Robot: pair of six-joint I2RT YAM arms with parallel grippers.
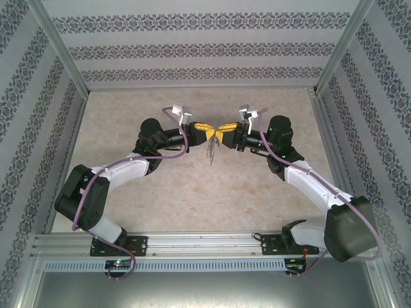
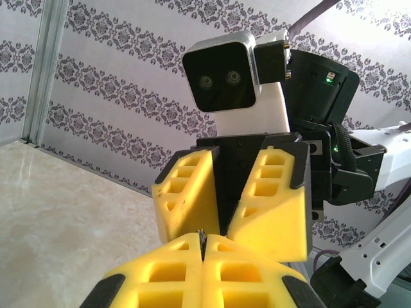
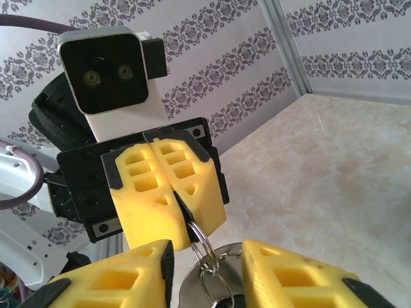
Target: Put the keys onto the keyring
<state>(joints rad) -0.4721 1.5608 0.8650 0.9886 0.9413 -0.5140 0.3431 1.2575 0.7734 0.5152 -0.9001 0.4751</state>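
Top view, arms: the left gripper (image 1: 210,129) and the right gripper (image 1: 223,132) meet tip to tip in the air over the middle of the tabletop (image 1: 192,192)
Top view, chain: a short silvery chain (image 1: 211,153) hangs from the meeting point, clear of the tabletop
Left wrist, left gripper: its yellow fingers (image 2: 160,276) are pressed together, with a thin dark metal edge sticking out of the seam at their tips
Left wrist, right gripper: it faces the camera just beyond, jaws spread, with a dark gap between them
Right wrist, keyring: the keyring (image 3: 200,239) hangs from the tips of the left gripper, which pinches its top; more silvery metal dangles below it
Right wrist, right gripper: its jaws are spread on either side of the hanging metal (whether the pads touch it I cannot tell)
Key: no black-headed key can be made out for certain; the lowest metal is cut off by the frame edge
Step in hand: judging by the pose, a mid-air handover or threading, with the left holding the ring steady and the right placed around the hanging parts
Next move calls for: the right jaws closing squarely on one piece without twisting the ring out of the left's pinch
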